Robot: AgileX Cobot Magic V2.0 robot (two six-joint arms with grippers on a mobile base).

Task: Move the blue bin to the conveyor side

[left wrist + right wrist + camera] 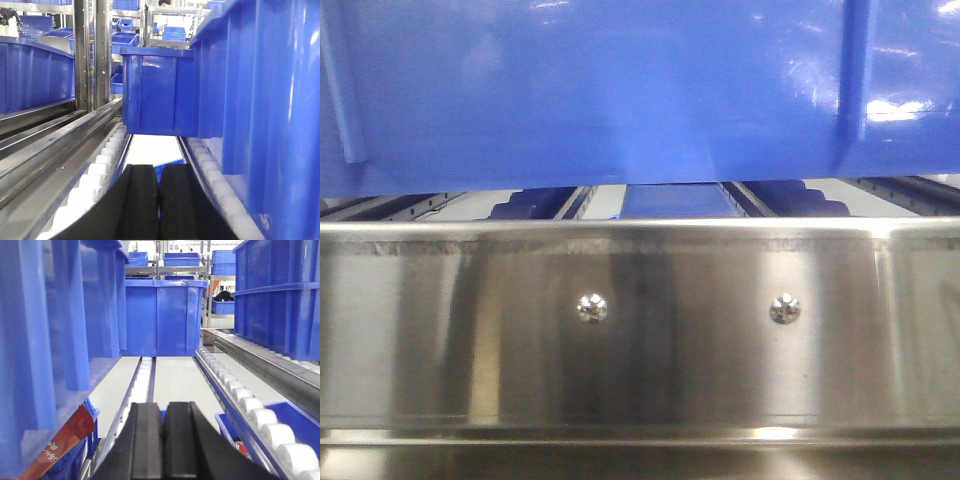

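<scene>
The blue bin (620, 90) fills the top of the front view, its ribbed wall hanging just above a steel rail (640, 320). In the left wrist view the bin (270, 100) rises close on the right. In the right wrist view the bin (45, 330) rises close on the left. My left gripper (159, 172) is shut with nothing between its black fingers, low beside the bin's wall. My right gripper (164, 407) is also shut and empty, on the bin's other side. The conveyor side is in view.
A second blue tote (155, 90) (162, 315) sits farther along the white roller tracks (95, 175) (240, 395). More blue totes stand on neighbouring lanes (35, 75) (280, 295). Below the rollers lie lower bins (280, 425) and a red packet (65, 440).
</scene>
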